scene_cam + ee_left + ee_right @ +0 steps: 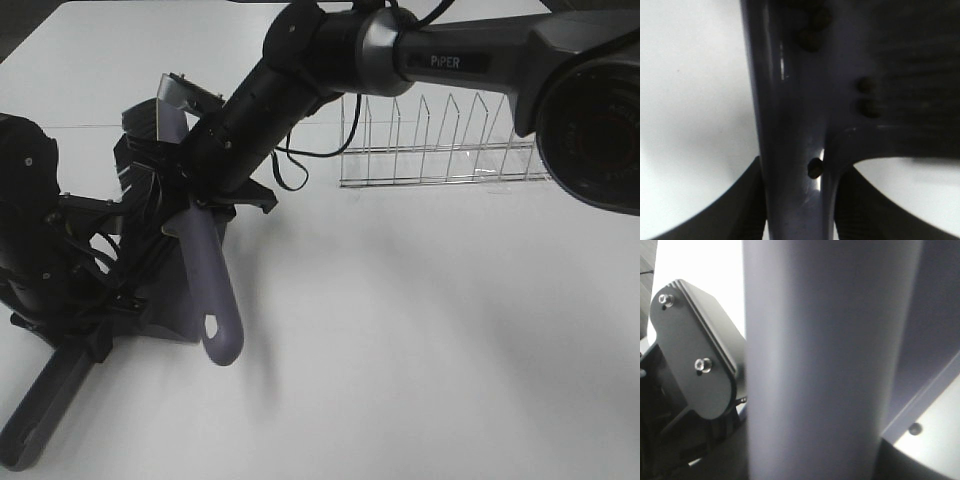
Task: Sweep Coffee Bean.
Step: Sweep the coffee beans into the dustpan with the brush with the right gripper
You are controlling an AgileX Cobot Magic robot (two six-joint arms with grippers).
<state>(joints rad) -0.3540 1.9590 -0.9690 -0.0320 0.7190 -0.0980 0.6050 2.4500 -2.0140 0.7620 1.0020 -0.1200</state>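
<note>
My left gripper [95, 335] is shut on the dark purple dustpan's handle [45, 415], with the pan [150, 300] lying on the white table. In the left wrist view the jaws flank the handle [790, 125] and several coffee beans [814, 168] lie in the pan near its neck. My right gripper [195, 195] reaches across to the left and is shut on the lighter purple brush [212, 295]. The brush is tilted over the pan with its handle end pointing toward the front. The brush handle [815, 365] fills the right wrist view between both fingers [690, 350].
A wire dish rack [440, 145] stands at the back right of the white table [420, 330]. The right arm's body [450, 55] crosses the upper part of the exterior view. The left arm's wrist [30, 230] sits at the left edge.
</note>
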